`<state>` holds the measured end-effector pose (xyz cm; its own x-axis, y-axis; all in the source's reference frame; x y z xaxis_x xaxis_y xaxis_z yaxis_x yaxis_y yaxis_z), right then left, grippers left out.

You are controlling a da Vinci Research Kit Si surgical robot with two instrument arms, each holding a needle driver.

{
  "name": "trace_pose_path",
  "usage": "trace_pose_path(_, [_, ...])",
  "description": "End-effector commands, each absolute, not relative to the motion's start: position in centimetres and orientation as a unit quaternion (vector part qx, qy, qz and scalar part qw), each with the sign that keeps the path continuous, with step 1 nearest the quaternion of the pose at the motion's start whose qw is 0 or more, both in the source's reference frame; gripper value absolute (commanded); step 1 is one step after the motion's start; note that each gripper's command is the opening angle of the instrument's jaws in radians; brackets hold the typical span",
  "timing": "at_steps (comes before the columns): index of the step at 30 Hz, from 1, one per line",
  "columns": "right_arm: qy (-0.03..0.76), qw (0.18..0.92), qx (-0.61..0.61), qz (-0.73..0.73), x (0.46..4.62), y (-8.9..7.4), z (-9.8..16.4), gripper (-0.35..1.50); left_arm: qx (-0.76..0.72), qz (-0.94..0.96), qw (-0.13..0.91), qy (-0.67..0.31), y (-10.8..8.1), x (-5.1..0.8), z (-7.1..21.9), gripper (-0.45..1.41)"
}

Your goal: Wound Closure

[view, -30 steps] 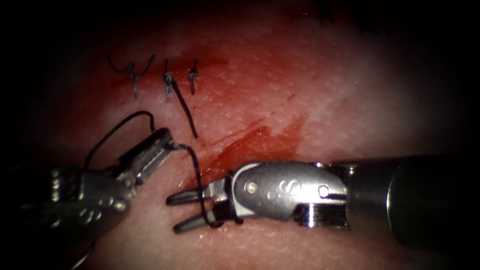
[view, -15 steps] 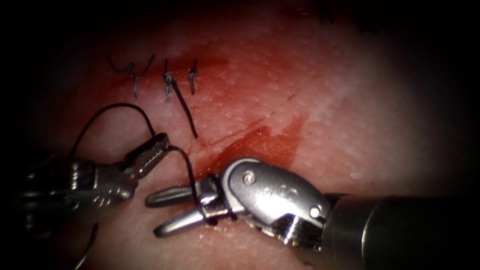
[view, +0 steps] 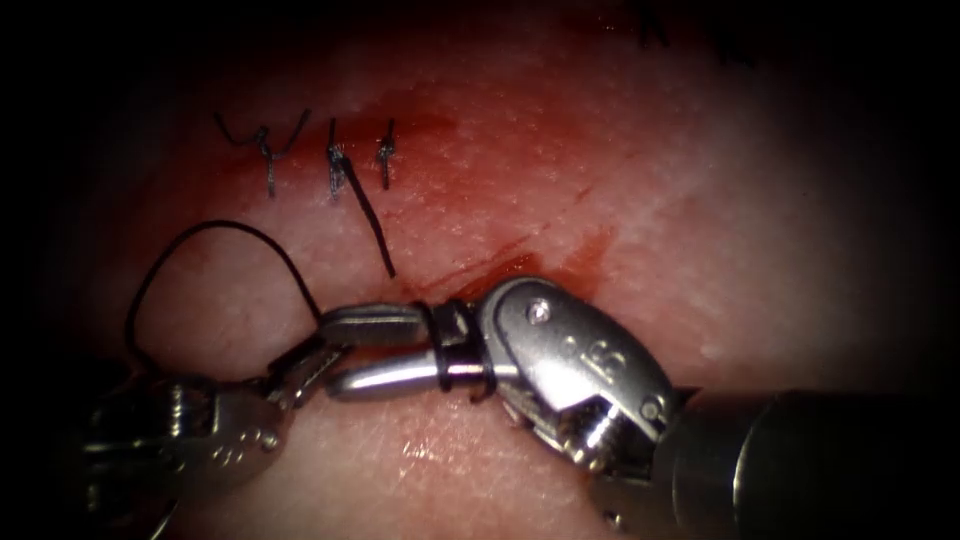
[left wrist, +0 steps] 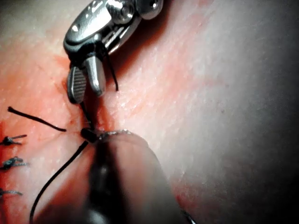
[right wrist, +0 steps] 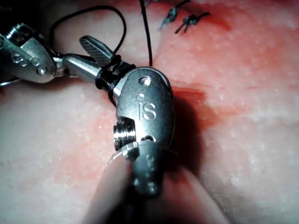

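- We see the left end effector [view: 312, 362] clamped on the black thread [view: 215, 232], which arcs as a loop toward 10 o'clock over the tissue [view: 700, 200].
- The right end effector [view: 345, 352] stands slightly parted, gripping nothing, thread wound around its jaws.
- Three knotted stitches [view: 335, 165] sit at 11 o'clock.

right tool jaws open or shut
Open: the right tool shows two spread jaws with a gap between, thread wrapped around their base.
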<state>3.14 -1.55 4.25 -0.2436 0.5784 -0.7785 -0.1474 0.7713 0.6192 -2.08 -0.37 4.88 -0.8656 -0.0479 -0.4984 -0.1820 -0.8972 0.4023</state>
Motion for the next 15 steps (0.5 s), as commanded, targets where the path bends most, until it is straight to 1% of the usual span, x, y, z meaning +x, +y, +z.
trace_pose_path(1, [0.719,0.605,0.128,0.318,3.17,-1.49,4.36,0.24,-0.257,0.939,0.039,0.224,-0.44,-2.15,4.96,-0.45])
trace_pose_path(2, [0.712,0.611,0.118,0.326,3.16,-1.47,4.38,0.31,-0.257,0.939,0.043,0.224,-0.45,-2.16,4.96,-0.45])
trace_pose_path(6, [0.685,0.630,0.080,0.356,3.15,-1.39,4.43,0.74,-0.255,0.939,0.051,0.224,-0.44,-2.23,4.97,-0.45])
trace_pose_path(8, [0.669,0.643,0.059,0.368,3.17,-1.36,4.45,0.88,-0.255,0.939,0.057,0.223,-0.41,-2.28,4.96,-0.45])
trace_pose_path(9, [0.662,0.647,0.051,0.374,3.19,-1.35,4.46,0.91,-0.254,0.939,0.058,0.223,-0.40,-2.30,4.95,-0.45])
trace_pose_path(15, [0.631,0.672,-0.003,0.387,3.29,-1.33,4.47,0.91,-0.246,0.943,0.070,0.214,-0.24,-2.36,4.83,-0.45])
